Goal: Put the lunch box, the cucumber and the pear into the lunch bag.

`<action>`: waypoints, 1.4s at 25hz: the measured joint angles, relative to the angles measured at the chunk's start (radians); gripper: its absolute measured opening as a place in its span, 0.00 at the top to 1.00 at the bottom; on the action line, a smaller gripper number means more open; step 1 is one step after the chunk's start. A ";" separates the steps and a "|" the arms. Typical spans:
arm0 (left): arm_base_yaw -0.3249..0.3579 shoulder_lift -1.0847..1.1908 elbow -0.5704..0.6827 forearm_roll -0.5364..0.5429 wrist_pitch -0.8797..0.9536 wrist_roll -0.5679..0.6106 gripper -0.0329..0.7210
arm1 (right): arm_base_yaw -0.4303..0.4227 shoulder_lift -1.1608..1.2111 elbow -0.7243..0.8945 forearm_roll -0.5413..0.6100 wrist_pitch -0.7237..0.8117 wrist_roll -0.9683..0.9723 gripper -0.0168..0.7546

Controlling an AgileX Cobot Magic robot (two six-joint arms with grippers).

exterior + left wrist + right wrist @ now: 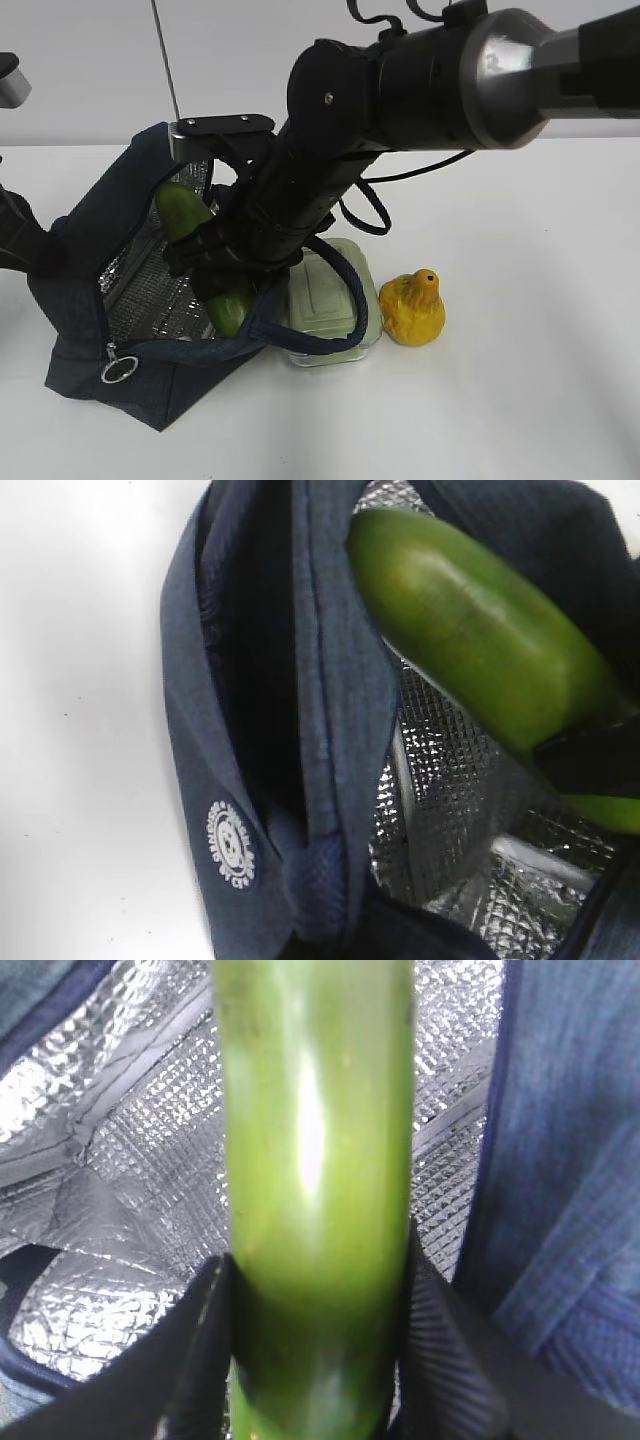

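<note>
White tabletop; right gripper (315,1340) clamped mid-length on cucumber (315,1160), firm, smooth, likely slippery; lunch bag (85,230) foil interior beneath it; left gripper at far left, shut; lunch box (330,290), pear (412,308) outside

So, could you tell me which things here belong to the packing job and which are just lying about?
Job:
- lunch bag, open
- cucumber, held by right gripper
- lunch box
- pear

Lying about:
- nothing else visible on the table

- Plain white smooth worktop (520,400) fills the lower part of the exterior view.
- Pale grey-white wall (80,70) behind it.
- Soft, even light; faint shadows.
</note>
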 joint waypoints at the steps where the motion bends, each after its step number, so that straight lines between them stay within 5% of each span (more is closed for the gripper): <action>1: 0.000 0.000 0.000 0.000 0.000 0.000 0.95 | 0.000 0.000 0.000 0.000 0.000 0.000 0.56; 4: 0.000 0.000 0.000 0.000 0.000 0.000 0.95 | 0.000 0.000 0.000 0.000 0.000 -0.014 0.54; 9: 0.000 0.000 0.000 0.003 0.000 0.000 0.95 | 0.000 0.000 -0.022 0.051 0.009 -0.113 0.25; 12: 0.000 0.000 0.000 0.004 0.000 0.000 0.95 | 0.000 0.000 -0.076 0.058 0.031 -0.130 0.17; 19: 0.000 0.000 0.000 0.005 0.000 0.000 0.95 | 0.000 -0.006 -0.236 0.037 0.139 -0.142 0.20; 26: 0.000 0.000 0.000 0.006 0.000 0.000 0.95 | -0.007 -0.079 -0.293 -0.312 0.305 0.086 0.21; 35: 0.000 0.000 0.000 0.006 0.002 0.000 0.95 | -0.181 -0.084 -0.293 -0.333 0.535 0.100 0.21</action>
